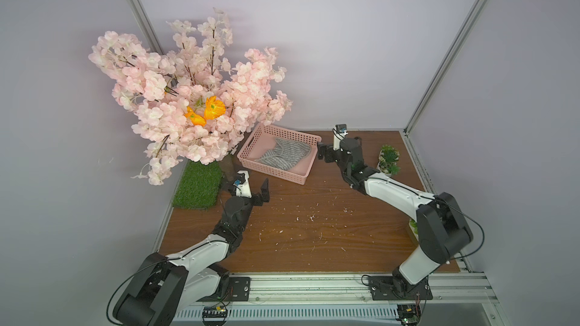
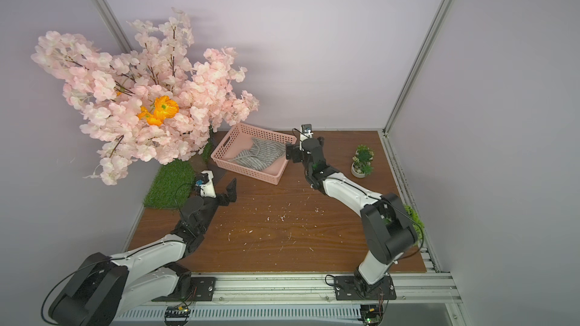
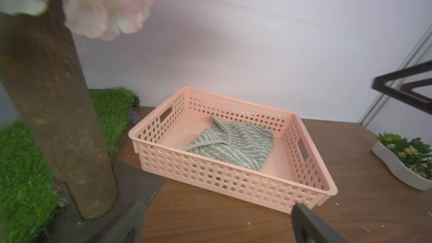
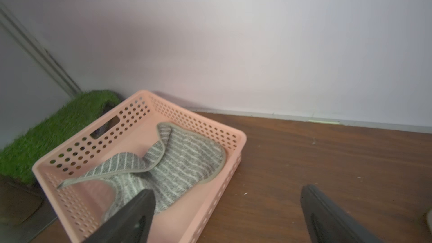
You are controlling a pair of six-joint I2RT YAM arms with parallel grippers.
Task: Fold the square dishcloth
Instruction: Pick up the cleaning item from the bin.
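Grey cloth [image 1: 284, 153] lies crumpled in the pink basket [image 1: 270, 172] at centre; left fingers [image 1: 265, 187] and right fingers [image 1: 322, 151] both spread, empty. A snagged rim could drag the basket.

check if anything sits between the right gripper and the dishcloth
At most the pink basket's end wall. The square dishcloth lies crumpled inside the basket, and the open right gripper is right by that wall. From above, nothing visible covers the cloth.
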